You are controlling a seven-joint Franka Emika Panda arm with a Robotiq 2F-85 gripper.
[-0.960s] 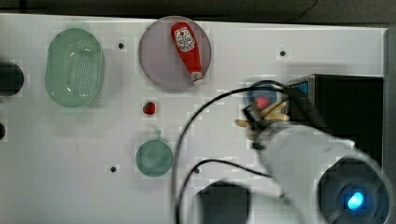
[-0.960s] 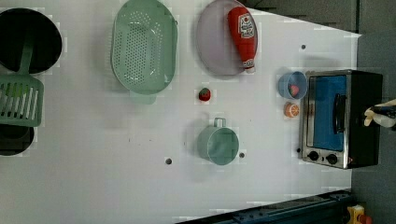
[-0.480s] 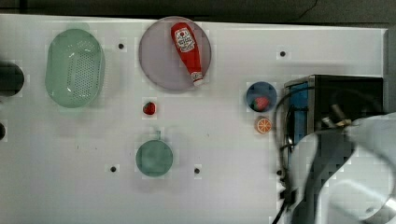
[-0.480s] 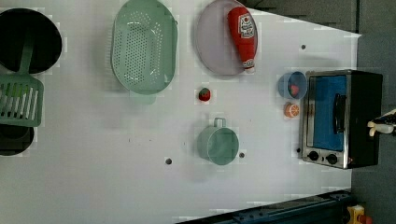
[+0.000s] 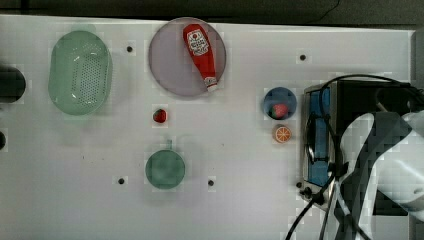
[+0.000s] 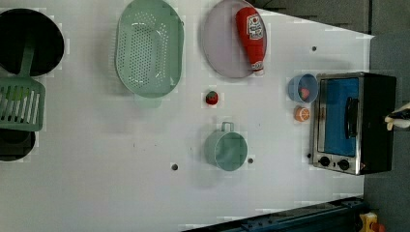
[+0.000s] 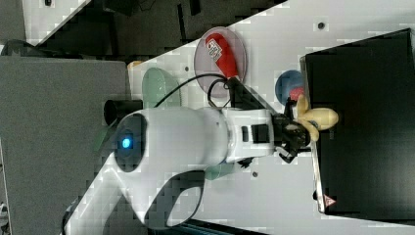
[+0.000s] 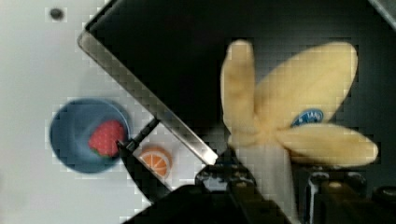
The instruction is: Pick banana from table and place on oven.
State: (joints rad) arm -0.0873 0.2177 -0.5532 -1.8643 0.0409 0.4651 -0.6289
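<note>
Right view gives the plainest look: the white arm (image 7: 171, 147) reaches across from nine o'clock toward three, and its claw (image 7: 297, 131) is pinched narrowly on the whitish stub of the banana (image 7: 317, 119), whose pale strips splay out over the black top of the oven (image 7: 362, 122), just inside that top's edge at nine o'clock. Whether the fruit touches the top or hangs just above it I cannot tell. In the wrist view the banana (image 8: 285, 107) fans out against the dark oven top, a small blue sticker on one strip, with the claw's dark fingers (image 8: 243, 186) closed on either side of the stub. In the top view, going from nine o'clock to three across the white worktop (image 5: 240, 210): a green colander (image 5: 80, 72), a ketchup bottle (image 5: 200, 55) lying on a round plate (image 5: 170, 70), a strawberry (image 5: 159, 116), a green mug (image 5: 165, 169), a blue bowl (image 5: 280, 103) with an orange slice (image 5: 282, 134) just at its six o'clock, then the oven (image 5: 320, 135) under the arm.
</note>
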